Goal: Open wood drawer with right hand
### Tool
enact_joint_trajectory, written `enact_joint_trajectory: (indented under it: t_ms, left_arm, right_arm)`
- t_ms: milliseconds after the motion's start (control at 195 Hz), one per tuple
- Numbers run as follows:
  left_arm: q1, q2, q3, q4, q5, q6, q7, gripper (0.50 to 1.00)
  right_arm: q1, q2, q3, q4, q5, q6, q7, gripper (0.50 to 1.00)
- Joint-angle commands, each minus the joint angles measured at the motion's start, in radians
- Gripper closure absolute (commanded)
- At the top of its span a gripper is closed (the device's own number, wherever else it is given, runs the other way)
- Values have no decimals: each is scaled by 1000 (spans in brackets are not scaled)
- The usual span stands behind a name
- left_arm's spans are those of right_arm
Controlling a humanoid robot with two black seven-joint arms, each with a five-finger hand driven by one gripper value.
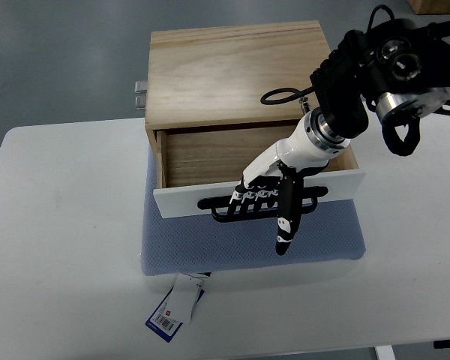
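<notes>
Top view showed the wood drawer (210, 154) pulled partway out of its wooden box (236, 71) at the centre of the frame, its white front panel (341, 184) hanging over a blue mat (210, 247) on the white table (60, 225). The right hand (266, 195), reaching in from the upper right, had its fingers (249, 196) curled over the black handle (225, 210), thumb pointing down the frame. A tag (174, 307) lay below the mat.
</notes>
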Motion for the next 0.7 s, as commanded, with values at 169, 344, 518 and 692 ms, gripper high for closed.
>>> enact_joint_trajectory:
  t_ms: [169, 344, 518, 692]
  left_arm:
    - [0, 0, 2, -2, 0, 0, 0, 500]
    - [0, 0, 0, -2, 0, 0, 0, 500]
    - [0, 0, 2, -3, 0, 0, 2, 500]
    - [-2, 0, 2, -5, 1, 0, 2, 500]
  right_arm:
    - [32, -14, 47, 12, 60, 6, 0, 558]
    - [34, -41, 116, -2, 61, 5, 0, 558]
    - [23, -121, 299, -172, 47, 0, 0, 556]
    - [-112, -132, 533, -465, 44, -6, 0, 556]
